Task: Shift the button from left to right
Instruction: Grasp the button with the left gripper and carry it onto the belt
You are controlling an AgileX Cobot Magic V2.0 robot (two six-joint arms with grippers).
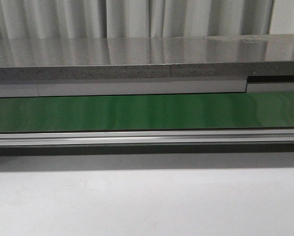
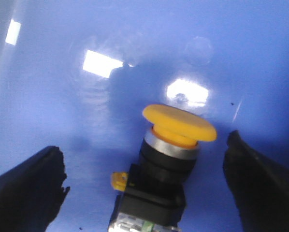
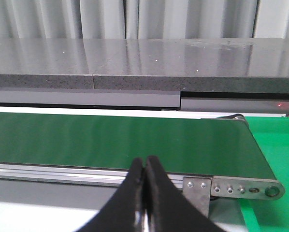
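Note:
In the left wrist view the button lies on its side on a glossy blue surface, with its yellow-orange cap pointing away, its black body below it and a pale contact block with a green mark at the frame edge. My left gripper is open, its two black fingers standing wide on either side of the button without touching it. My right gripper is shut and empty, hovering before the green conveyor belt. Neither gripper nor the button shows in the front view.
The green conveyor belt runs across the front view with an aluminium rail in front, a grey shelf behind and a white tabletop near me. The belt's end roller bracket shows in the right wrist view.

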